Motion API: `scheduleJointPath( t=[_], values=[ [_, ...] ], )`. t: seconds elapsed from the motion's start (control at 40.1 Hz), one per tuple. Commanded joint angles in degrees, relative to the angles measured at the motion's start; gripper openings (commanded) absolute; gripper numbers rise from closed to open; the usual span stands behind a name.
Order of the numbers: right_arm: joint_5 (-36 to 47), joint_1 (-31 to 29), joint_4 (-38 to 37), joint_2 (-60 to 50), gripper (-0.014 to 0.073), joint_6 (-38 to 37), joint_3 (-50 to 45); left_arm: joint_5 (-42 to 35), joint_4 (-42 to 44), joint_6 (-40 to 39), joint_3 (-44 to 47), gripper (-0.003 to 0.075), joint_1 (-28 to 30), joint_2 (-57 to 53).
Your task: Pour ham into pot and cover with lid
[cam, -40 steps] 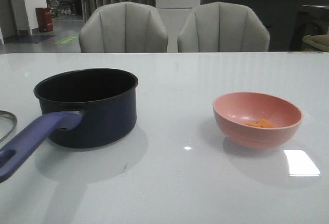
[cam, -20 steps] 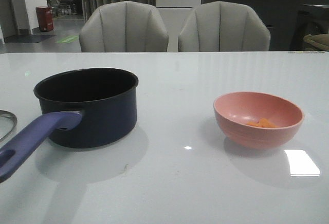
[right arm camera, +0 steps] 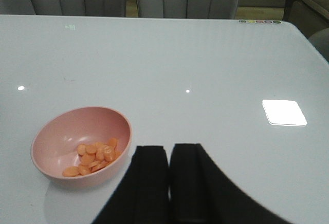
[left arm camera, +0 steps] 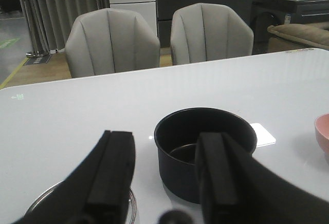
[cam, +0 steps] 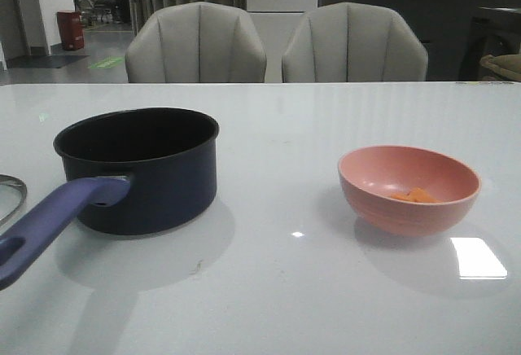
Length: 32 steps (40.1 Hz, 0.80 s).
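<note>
Two claws — left claw (left arm camera: 167,175) apart facing pot (left arm camera: 204,149), right claw (right arm camera: 168,170) together beside ham (right arm camera: 92,157)

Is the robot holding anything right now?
No. The left gripper is open and the right gripper is nearly shut, both with nothing between the fingers.

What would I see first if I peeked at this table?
First, the big dark pot on the left of the white table, its long purple handle pointing toward the robot. On the right sits a pink bowl with little orange ham slices inside. The glass lid peeks in at the far left edge.
</note>
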<state>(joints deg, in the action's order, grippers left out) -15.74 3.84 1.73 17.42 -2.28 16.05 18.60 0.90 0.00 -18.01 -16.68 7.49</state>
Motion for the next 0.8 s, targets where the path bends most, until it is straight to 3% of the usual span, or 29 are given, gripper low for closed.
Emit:
scheduleJointPath(
  t=[0.0,0.2,0.275,0.774],
  values=[
    [5.4,-0.34,0.21,1.86,0.0197,0.33,2.23,-4.31,-0.01,-0.34,-1.57,0.0332,-0.4,0.44],
    [1.55,-0.34,0.21,11.25,0.0429,0.33,5.92,-4.31,-0.01,-0.34,-1.57,0.0332,-0.4,0.44],
    [0.02,-0.34,0.57,16.42,0.0476,0.33,8.8,-4.31,-0.01,-0.34,-1.57,0.0332,-0.4,0.44],
    [-15.67,1.3,5.74,56.35,0.0473,0.49,37.13,-5.09,-0.01,-0.34,-1.57,0.0332,-0.29,0.44]
  ],
)
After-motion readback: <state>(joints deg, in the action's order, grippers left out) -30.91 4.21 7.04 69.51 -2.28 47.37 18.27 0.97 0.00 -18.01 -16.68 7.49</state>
